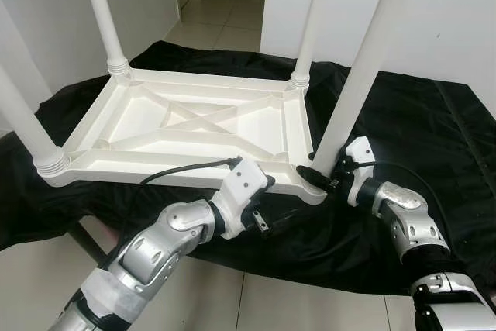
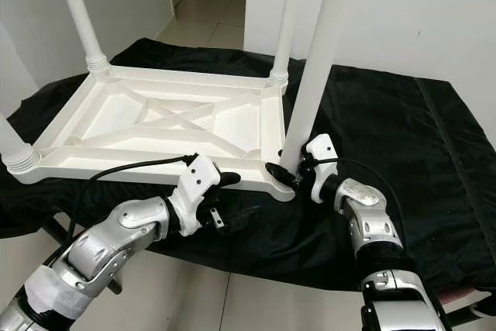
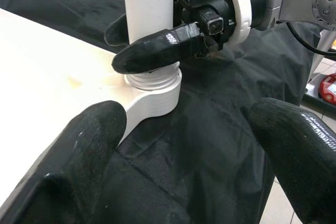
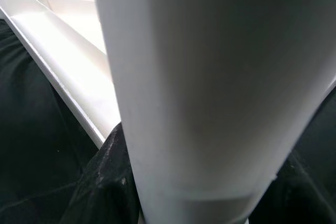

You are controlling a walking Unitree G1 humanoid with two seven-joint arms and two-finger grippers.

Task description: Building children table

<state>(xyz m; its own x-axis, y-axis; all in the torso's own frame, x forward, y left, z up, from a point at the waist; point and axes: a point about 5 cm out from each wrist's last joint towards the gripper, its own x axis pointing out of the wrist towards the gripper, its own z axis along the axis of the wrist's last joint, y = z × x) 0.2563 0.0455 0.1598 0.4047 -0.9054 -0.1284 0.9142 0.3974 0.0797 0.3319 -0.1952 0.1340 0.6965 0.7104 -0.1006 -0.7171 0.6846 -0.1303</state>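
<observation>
A white plastic children's table lies upside down on a black cloth, its ribbed underside facing up. Its legs stand upright in the corner sockets. My right gripper is shut on the near right leg, just above the threaded socket. One of its fingers wraps the leg's front, and the leg looms close in the right wrist view. My left gripper hangs open at the table's near edge, a little left of that corner. Its fingers hold nothing.
The black cloth covers a low surface and drapes over its front edge above the tiled floor. The other legs rise at the near left, far left and far right. White walls and a doorway lie behind.
</observation>
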